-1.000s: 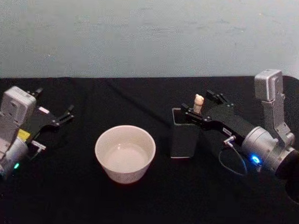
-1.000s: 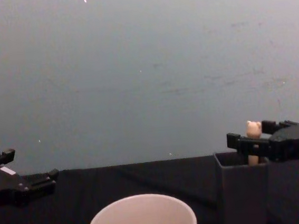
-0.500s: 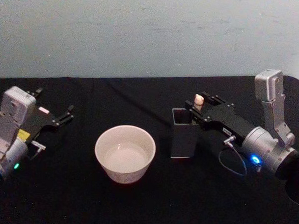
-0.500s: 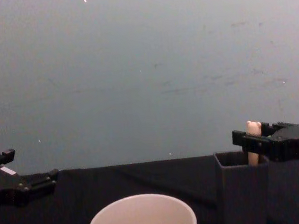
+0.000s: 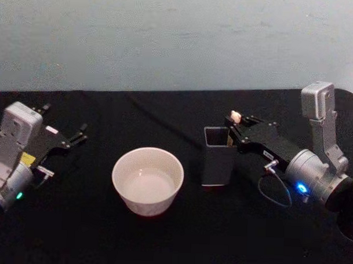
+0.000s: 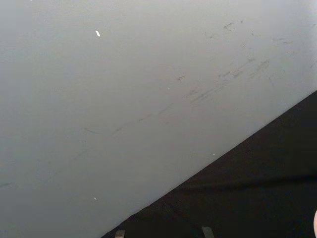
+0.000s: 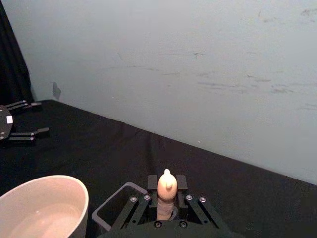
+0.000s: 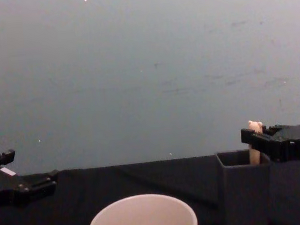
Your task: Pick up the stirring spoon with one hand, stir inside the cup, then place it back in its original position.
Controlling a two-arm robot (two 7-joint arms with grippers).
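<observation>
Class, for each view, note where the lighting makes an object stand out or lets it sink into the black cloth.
Head view: the cup stands out bright, while the dark holder nearly merges with the cloth. Right wrist view: the stirring spoon shows pale between the black fingers of the right gripper. Left wrist view: the wall is evenly lit.

The right gripper (image 5: 235,132) reached forward at a low, nearly level pitch. Behind it the right arm (image 5: 307,169) was bent, with a grey link (image 5: 318,114) rising upright at the wrist. Its black fingers (image 7: 152,184) were closed on the handle of the spoon (image 7: 166,186), whose bear head stood just above them. The left gripper (image 5: 63,125) rested well apart from the right one, fingers spread wide.
</observation>
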